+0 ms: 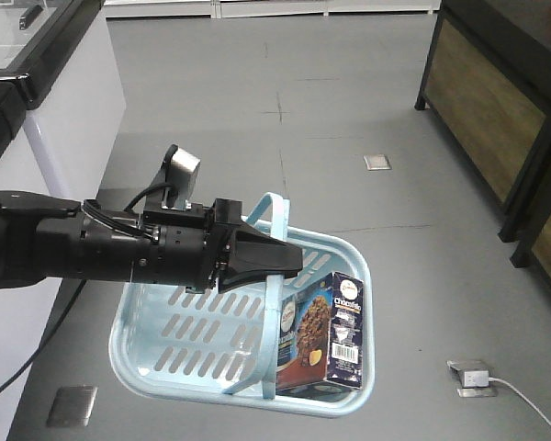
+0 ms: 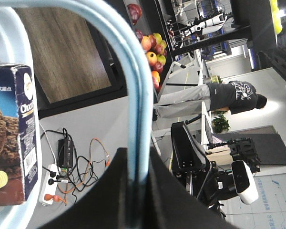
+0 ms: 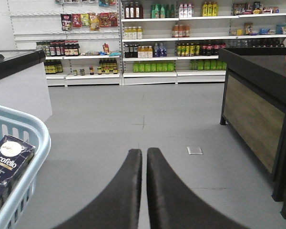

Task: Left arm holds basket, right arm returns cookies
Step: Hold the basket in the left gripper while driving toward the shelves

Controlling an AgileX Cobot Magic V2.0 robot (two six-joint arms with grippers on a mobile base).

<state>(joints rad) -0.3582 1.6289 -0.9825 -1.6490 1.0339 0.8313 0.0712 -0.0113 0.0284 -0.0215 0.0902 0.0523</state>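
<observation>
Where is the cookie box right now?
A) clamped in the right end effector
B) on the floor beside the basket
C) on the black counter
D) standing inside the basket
D: the cookie box stands upright inside the basket, against its wall, while the right end effector is shut with nothing in it.

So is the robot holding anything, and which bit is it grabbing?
The left gripper is shut on the hoop handle of the light blue plastic slotted basket, near the handle's top. The right gripper is shut and holds nothing.
</observation>
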